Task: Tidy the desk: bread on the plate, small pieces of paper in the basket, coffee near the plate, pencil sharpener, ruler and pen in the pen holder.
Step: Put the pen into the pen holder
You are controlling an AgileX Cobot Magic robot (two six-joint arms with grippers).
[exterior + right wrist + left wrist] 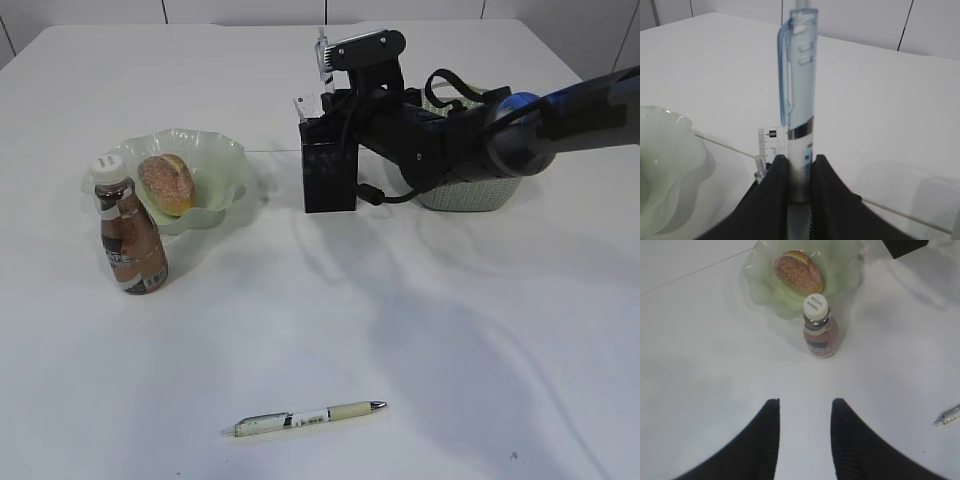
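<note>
Two pens are in play, and the rest of the white surface (480,330) is nearly sorted. Going from large to small: the basket (470,190) sits at the far right, mostly hidden behind the right arm, so its contents cannot be made out. The ruffled green plate (225,165) lies at the far left with the bread (167,184) resting in it; the roll looks light and crusty. Just in front of the plate stands the coffee (128,235), upright, a smooth plastic bottle that would be top-heavy and best taken around the body below the cap.

The pen holder (328,175) stands mid-surface, stiff black mesh, with the clear ruler (773,145) poking up out of it.

The right end effector (801,167) is closed narrowly on a pale blue pen (800,100), held upright directly over the holder. That pen is light, rigid and slick plastic; the grip sits on the lower barrel, so the long clipped end stands above the fingers and could tilt if the squeeze is loose.

The left end effector (804,412) hovers over bare surface, jaws partly apart and holding nothing, with the bottle and plate beyond it.

A second pen (310,417) lies flat at the near edge, pointing left to right. It should roll easily; a pinch across the middle of the barrel, where the weight balances, seems safest.
</note>
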